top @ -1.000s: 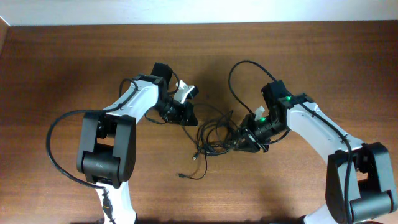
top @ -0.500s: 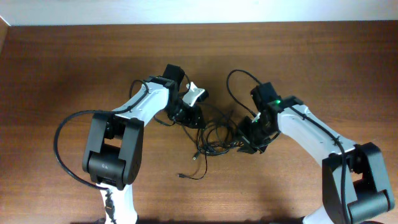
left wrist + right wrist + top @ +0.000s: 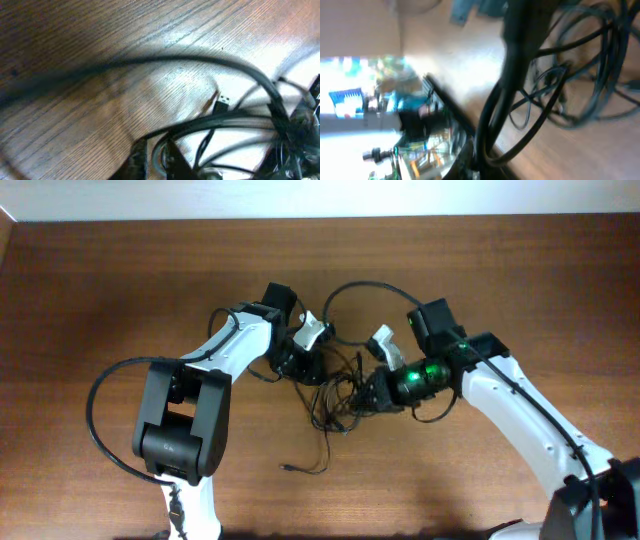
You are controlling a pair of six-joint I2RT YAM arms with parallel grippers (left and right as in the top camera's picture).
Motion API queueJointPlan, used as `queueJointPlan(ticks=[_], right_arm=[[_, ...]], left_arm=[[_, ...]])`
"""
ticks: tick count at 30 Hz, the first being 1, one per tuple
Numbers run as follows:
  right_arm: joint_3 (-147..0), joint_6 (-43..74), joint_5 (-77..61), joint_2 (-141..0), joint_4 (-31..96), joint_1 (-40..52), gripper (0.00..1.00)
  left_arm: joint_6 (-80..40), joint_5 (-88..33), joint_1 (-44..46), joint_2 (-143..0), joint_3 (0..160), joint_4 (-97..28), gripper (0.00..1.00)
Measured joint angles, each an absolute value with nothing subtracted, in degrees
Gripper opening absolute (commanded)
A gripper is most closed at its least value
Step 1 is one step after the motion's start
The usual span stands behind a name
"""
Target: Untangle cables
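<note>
Right gripper [image 3: 377,393]: your jaws are fully closed, and the tip sits at the right edge of the cables [image 3: 335,395]. From overhead the tip overlaps the outermost loops. Whether a strand is actually pinched, you cannot tell, because the right wrist view is smeared. That view does show the cables [image 3: 590,65] as overlapping loops up and to the right of the fingers. One thicker black cord runs down through the middle of the frame.

Left gripper [image 3: 305,367]: the tip is at the upper left edge of the same bundle. These jaws stand slightly apart. Overhead the tip is dark against dark cords, and the left wrist view is blurred. In that view the cables [image 3: 210,120] arc across close to the camera, low over the wood. A small silvery plug [image 3: 222,102] lies flat on the table beyond them.

Bundle position: a compact knot of thin black loops on the table [image 3: 120,280], near its middle and between your two grippers. A loose strand [image 3: 300,471] trails out from its lower side and ends apart from the knot.

Further out: the right arm's thick cable [image 3: 360,283] arches behind the knot. The left arm's thick cable [image 3: 91,405] loops out beside its base.
</note>
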State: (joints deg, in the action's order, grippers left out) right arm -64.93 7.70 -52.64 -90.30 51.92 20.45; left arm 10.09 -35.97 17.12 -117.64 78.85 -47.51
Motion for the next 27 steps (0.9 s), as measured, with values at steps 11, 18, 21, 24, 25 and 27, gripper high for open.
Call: queueJointPlan(ticks=[11, 18, 21, 24, 25, 27], right_arm=[[-57.23, 8.86, -40.88, -90.32, 58.94, 22.06, 0.04], [-53.19, 17.82, -34.11, -92.16, 58.24, 23.14, 0.04], [-53.19, 18.28, -34.09, -92.16, 58.78, 25.19, 0.04], [-53.17, 17.02, -36.86, -92.16, 58.98, 29.17, 0.04], [-53.17, 16.91, -36.51, -92.18, 58.59, 31.22, 0.05], [-53.17, 20.16, -31.18, -92.33, 56.99, 33.28, 0.09]], left_arm=[[0.99, -24.51, 17.19, -117.64, 78.85, -47.31, 0.1], [0.8, -24.36, 17.19, -117.64, 78.85, -47.29, 0.11], [0.8, -24.36, 17.19, -117.64, 78.85, -47.29, 0.14], [0.8, -24.36, 17.19, -117.64, 78.85, -47.29, 0.14], [0.78, -24.36, 17.19, -117.64, 78.85, -47.31, 0.14], [0.78, -24.36, 17.19, -117.64, 78.85, -47.29, 0.15]])
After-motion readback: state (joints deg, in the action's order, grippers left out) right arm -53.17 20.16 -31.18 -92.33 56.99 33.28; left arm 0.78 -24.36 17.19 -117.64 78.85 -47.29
